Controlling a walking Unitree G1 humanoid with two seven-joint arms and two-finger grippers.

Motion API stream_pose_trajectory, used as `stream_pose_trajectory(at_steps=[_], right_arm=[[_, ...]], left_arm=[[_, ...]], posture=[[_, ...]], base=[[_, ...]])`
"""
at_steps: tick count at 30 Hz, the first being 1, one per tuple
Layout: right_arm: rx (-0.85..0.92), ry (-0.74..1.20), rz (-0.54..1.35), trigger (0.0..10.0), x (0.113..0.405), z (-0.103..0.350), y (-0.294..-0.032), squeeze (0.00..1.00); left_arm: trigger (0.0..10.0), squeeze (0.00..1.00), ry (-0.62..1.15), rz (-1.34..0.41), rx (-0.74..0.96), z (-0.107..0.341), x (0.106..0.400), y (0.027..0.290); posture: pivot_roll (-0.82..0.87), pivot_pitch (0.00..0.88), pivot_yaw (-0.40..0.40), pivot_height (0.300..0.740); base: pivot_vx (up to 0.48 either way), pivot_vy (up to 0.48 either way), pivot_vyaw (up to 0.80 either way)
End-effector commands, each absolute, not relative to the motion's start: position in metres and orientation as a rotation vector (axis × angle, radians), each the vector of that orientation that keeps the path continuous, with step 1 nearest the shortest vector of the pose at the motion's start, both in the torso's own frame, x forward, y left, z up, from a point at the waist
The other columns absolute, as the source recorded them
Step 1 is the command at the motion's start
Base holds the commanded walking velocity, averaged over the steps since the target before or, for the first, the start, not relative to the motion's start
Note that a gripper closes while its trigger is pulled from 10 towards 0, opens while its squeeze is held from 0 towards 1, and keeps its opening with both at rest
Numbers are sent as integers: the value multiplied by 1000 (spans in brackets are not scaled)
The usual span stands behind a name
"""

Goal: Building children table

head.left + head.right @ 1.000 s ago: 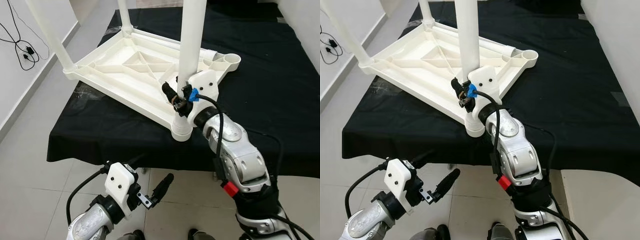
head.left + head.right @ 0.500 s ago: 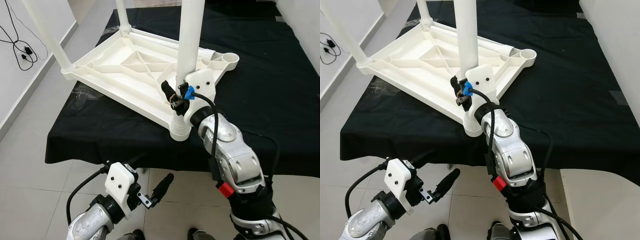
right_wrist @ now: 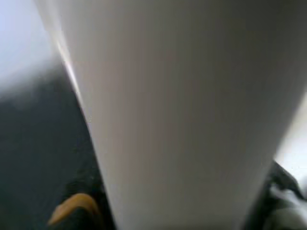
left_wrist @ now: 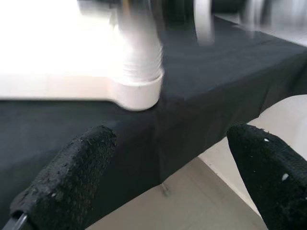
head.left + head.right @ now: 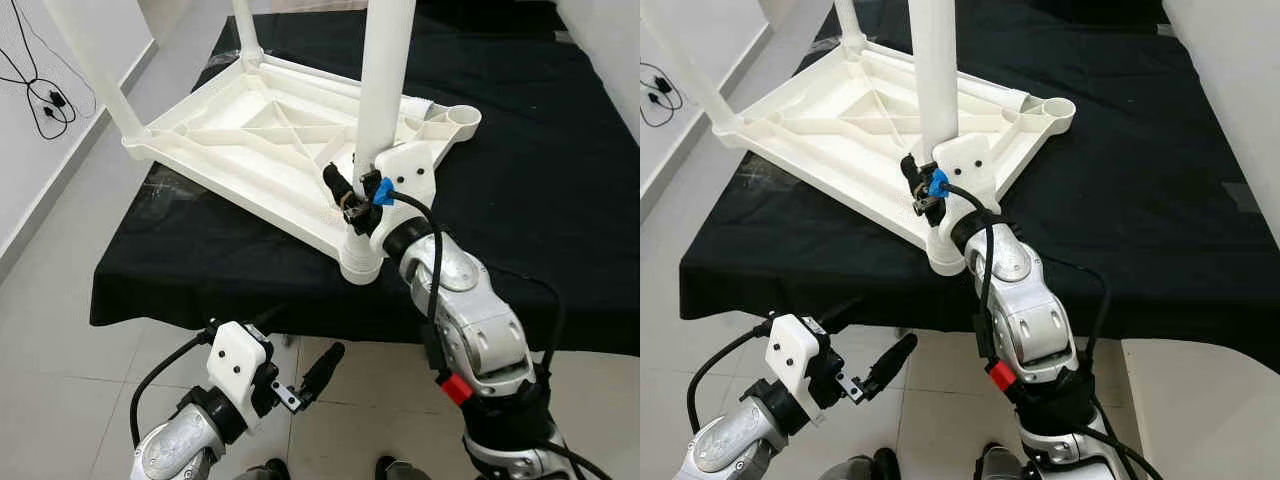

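Two claws: one idle and low, one at work on the leg.
Left claw (image 4: pixel 168 188): nearest, hanging below the edge of the black-cloth-covered tabletop (image 5: pixel 520 180), fingers spread wide and holding nothing; it sits as it did a second ago.
Right claw (image 5: pixel 357 190): clamped around the white round plastic table leg (image 5: pixel 385 80) just above the near corner socket (image 5: pixel 358 265); a blue tag (image 5: pixel 383 197) shows on it.
Change: very little. The grip is kept, the right arm's elbow has swayed slightly, and the leg and socket have nudged a touch sideways and back.
Meaning: most likely the leg is being worked into its socket, not yet let go.
Children's table: the white ribbed plastic children's table (image 5: pixel 250 130) lies upside down on the cloth.
Farther legs: two more white legs (image 5: pixel 100 70) (image 5: pixel 245 30) stand in their corners.
Open socket: the far right corner socket (image 5: pixel 465 117) is empty, so one leg seems left to fit.
Wall: black cable (image 5: pixel 40 95) hanging against it.
Writing: none that can be read.
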State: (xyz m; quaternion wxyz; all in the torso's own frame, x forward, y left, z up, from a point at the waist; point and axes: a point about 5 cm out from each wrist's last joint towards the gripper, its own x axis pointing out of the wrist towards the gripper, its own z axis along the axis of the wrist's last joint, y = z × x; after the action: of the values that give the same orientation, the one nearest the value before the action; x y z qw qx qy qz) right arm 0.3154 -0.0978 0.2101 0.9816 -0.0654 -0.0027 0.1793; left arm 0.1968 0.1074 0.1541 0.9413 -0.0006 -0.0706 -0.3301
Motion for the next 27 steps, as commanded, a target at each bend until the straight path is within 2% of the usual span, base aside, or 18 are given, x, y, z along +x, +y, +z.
stream_pose_trajectory(at_steps=[1, 3, 4, 5, 9, 10, 11, 12, 27], right_arm=[[-115, 47, 365, 10000, 316, 202, -97, 1000], [-102, 31, 382, 10000, 317, 207, -96, 1000], [-103, 23, 386, 10000, 317, 210, -96, 878], [-79, 18, 408, 10000, 318, 213, -96, 27], [-59, -16, 457, 10000, 322, 225, -99, 0], [-81, -22, 463, 1922, 324, 227, -101, 0], [-81, -22, 463, 1922, 324, 227, -101, 0], [-98, -34, 475, 0, 327, 231, -103, 0], [-91, -100, 470, 0, 337, 247, -109, 0]], left_arm=[[10000, 0, -118, -670, -2, 148, 196, 109], [10000, 0, -118, -669, -1, 148, 197, 109], [10000, 0, -118, -669, -1, 148, 197, 109], [10000, 0, -119, -669, -1, 148, 197, 109], [10000, 0, -119, -669, -1, 149, 197, 109], [10000, 0, -120, -669, -1, 149, 197, 109], [10000, 0, -120, -669, -1, 149, 197, 109], [10000, 0, -120, -668, -1, 149, 197, 109], [10000, 0, -120, -642, -5, 150, 202, 111]], posture=[[3, 283, 72, 740], [3, 283, 72, 740], [3, 283, 72, 740], [2, 283, 72, 740], [3, 284, 70, 740], [6, 284, 69, 740], [6, 284, 69, 740], [6, 283, 69, 740], [6, 265, 59, 740]], base=[[0, 0, 0], [0, 0, 0], [0, 0, 0], [0, 0, 0], [0, 0, 0], [0, 0, 0], [0, 0, 0], [0, 0, 0], [0, 0, 0]])
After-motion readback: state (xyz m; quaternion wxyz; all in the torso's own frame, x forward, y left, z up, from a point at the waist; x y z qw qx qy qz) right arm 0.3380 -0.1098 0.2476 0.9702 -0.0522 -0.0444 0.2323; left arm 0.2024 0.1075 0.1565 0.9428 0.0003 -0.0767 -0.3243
